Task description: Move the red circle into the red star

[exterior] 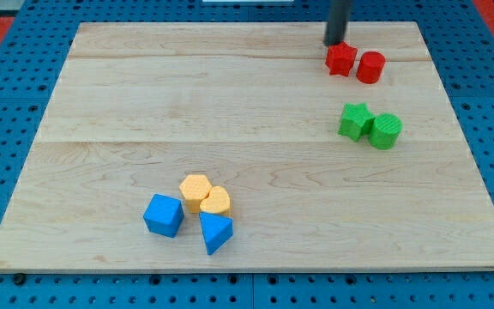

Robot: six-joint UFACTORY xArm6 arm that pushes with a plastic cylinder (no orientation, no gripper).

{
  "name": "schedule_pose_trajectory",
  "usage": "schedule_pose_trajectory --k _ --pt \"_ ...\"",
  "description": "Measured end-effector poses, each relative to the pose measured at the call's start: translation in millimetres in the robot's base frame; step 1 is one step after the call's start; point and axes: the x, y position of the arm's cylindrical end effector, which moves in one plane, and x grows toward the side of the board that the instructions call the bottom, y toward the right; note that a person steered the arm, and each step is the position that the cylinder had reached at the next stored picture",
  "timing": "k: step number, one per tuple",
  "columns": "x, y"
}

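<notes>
The red circle (pixel 370 67) lies near the board's top right, touching or almost touching the right side of the red star (pixel 340 59). My tip (pixel 335 42) stands just above the red star's top left edge, at the view's top, close to it. The rod rises out of the view's top.
A green star (pixel 355 120) and a green circle (pixel 385 130) sit together below the red pair. At the bottom left of centre a yellow hexagon (pixel 195 191), a yellow heart (pixel 216 202), a blue cube (pixel 164 215) and a blue triangle (pixel 215 232) cluster. The wooden board (pixel 101 129) rests on blue pegboard.
</notes>
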Motion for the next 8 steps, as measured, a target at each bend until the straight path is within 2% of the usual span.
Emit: schedule_pose_trajectory --k 1,2,3,8 --pt "-15.9 44.9" --pt "-41.7 64.3" --pt "-53.8 62.4" --pt "-54.5 40.5"
